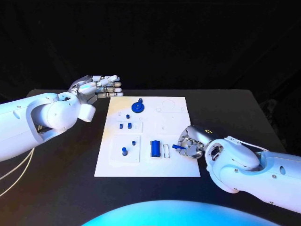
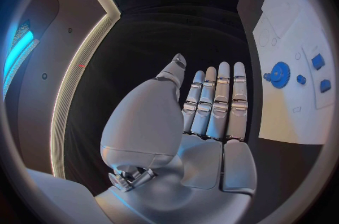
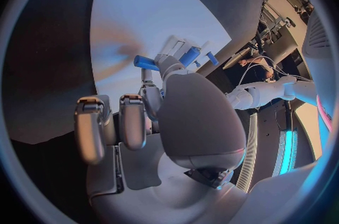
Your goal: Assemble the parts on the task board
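**Desk:** What does the head view show on the black table point(image 1: 62, 188)?

**Photographer:** The white task board point(image 1: 181, 167) lies in the middle of it. The robot's right hand point(image 1: 191, 143) rests over the board's right edge, toward the near corner, with a small blue peg point(image 1: 179, 147) pinched in its fingertips. The peg sticks out toward the middle of the board. Just beside it, a longer blue bar point(image 1: 154, 149) lies on its side on the board, with a white piece point(image 1: 166, 150) next to it.

**Desk:** Does the wrist camera back that up?

**Photographer:** Yes. In the right wrist view the same peg point(image 3: 146, 61) is clamped at the tips of the upper fingers, while the other fingers point(image 3: 92, 128) curl in, away from it.

**Desk:** And the left hand?

**Photographer:** The left hand point(image 1: 99, 87) is raised off the far-left corner of the board, holding nothing. Its fingers point(image 2: 220, 101) are straight and lie side by side, thumb apart from them.

**Desk:** Other parts on the board?

**Photographer:** A blue gear point(image 1: 138, 107) near the far edge, two small blue blocks point(image 1: 125, 125) in a tray below it, and a blue knob point(image 1: 124, 151) on the near-left plate. The left wrist view also catches the gear point(image 2: 279, 74).
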### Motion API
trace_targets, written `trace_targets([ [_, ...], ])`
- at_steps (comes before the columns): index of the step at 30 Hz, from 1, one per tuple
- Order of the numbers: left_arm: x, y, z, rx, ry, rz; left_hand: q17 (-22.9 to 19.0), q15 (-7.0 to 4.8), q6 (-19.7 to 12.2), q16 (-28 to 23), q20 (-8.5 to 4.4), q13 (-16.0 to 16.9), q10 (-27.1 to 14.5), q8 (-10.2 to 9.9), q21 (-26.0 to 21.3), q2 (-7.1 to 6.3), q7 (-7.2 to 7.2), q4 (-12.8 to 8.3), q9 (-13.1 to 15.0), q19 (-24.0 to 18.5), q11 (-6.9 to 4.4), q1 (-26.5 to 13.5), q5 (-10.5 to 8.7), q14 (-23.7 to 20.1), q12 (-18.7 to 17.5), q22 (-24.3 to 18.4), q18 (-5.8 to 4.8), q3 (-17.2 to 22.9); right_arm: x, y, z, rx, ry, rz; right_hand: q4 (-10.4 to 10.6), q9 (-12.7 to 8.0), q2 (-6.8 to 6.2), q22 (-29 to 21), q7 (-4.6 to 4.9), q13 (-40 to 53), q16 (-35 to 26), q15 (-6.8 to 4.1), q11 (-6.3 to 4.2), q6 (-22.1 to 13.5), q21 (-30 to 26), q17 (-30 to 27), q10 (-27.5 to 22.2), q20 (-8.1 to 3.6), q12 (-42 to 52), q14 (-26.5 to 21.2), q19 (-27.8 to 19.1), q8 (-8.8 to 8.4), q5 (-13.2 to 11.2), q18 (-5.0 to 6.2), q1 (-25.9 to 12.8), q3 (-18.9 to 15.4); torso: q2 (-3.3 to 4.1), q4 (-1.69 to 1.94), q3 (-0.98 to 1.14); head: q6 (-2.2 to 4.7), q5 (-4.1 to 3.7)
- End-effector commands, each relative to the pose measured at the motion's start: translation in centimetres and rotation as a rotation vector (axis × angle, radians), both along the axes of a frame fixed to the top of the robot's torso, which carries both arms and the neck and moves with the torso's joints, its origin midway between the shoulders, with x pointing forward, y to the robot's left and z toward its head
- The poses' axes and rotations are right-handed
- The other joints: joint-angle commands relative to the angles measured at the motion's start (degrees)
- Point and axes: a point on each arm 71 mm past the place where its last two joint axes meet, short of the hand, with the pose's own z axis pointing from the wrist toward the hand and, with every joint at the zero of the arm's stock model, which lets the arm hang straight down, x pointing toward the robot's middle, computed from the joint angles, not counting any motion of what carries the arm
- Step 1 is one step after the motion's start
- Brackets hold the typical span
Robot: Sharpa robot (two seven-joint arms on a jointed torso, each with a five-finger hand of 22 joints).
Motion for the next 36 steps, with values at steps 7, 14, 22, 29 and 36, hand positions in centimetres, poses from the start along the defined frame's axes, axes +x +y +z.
trace_targets([
  [7,0.0,-0.5,0.1,-0.015,-0.004,-0.023,-0.1,0.04,-0.1,-0.2,0.00,-0.1,0.4,-0.3,-0.1,0.31,0.25,-0.1,-0.1,0.4,0.07,0.3,-0.31,0.4,-0.2,-0.1,0.78,-0.1,0.0,1.3,-0.8,0.111,0.090,-0.036,2.4,0.7,0.07,14.9,-0.92,2.1,0.8,-0.46,-0.24,2.0,1.2,6.5,1.3,-0.42,1.6,4.3,5.6,1.10,2.3,-0.67,-6.1,-0.4,0.03,0.06,0.04,-0.01,-0.13],
  [14,-0.1,-0.5,0.1,-0.015,-0.003,-0.025,-0.1,0.04,-0.1,-0.2,0.00,-0.1,0.4,-0.3,-0.1,0.31,0.25,-0.1,-0.1,0.4,0.07,0.3,-0.31,0.4,-0.2,-0.1,0.78,-0.1,0.2,1.8,-1.4,0.119,0.128,-0.037,2.5,1.2,0.54,15.0,-1.16,2.8,0.9,-0.62,-0.43,2.5,1.4,6.8,1.9,-0.59,2.6,4.3,5.7,1.68,4.0,-0.72,-9.4,-1.6,0.06,0.00,0.05,-0.17,-0.09],
  [22,-0.1,-0.5,0.1,-0.016,-0.001,-0.029,-0.1,0.04,-0.1,-0.2,0.00,-0.1,0.4,-0.3,-0.1,0.31,0.25,-0.1,-0.1,0.4,0.07,0.3,-0.31,0.4,-0.2,-0.1,0.78,-0.1,0.4,2.0,-1.8,0.103,0.156,-0.035,2.5,1.4,0.85,15.0,-1.28,3.2,1.0,-0.70,-0.52,2.7,1.5,6.9,2.1,-0.66,3.1,4.3,5.8,1.92,4.4,-0.74,-10.1,-2.0,0.04,0.01,0.05,-0.41,-0.01],
  [29,-0.1,-0.5,0.1,-0.015,0.001,-0.031,-0.1,0.04,-0.1,-0.2,0.00,-0.1,0.4,-0.3,-0.1,0.31,0.25,-0.1,-0.1,0.4,0.07,0.3,-0.31,0.4,-0.2,-0.1,0.78,-0.1,0.4,2.2,-2.0,0.095,0.172,-0.027,2.5,1.5,0.99,15.0,-1.33,3.5,1.0,-0.75,-0.57,2.8,1.4,6.9,2.3,-0.71,3.5,4.3,5.8,2.09,4.3,-0.73,-10.8,-2.5,0.01,0.01,0.08,-0.44,0.03],
  [36,-0.1,-0.5,0.1,-0.015,0.002,-0.031,-0.1,0.03,-0.1,-0.4,0.00,-0.1,0.4,-0.3,-0.3,0.47,0.23,-0.1,-0.1,0.5,0.06,0.4,-0.32,0.5,-0.2,-0.2,0.78,-0.1,0.4,2.3,-2.1,0.096,0.173,-0.021,2.6,1.8,1.18,15.0,-1.31,3.6,1.0,-0.74,-0.55,2.8,1.4,6.9,2.4,-0.74,3.6,4.3,5.7,2.33,3.0,-0.72,-13.1,-4.1,-0.02,0.00,0.07,-0.57,0.12],
])
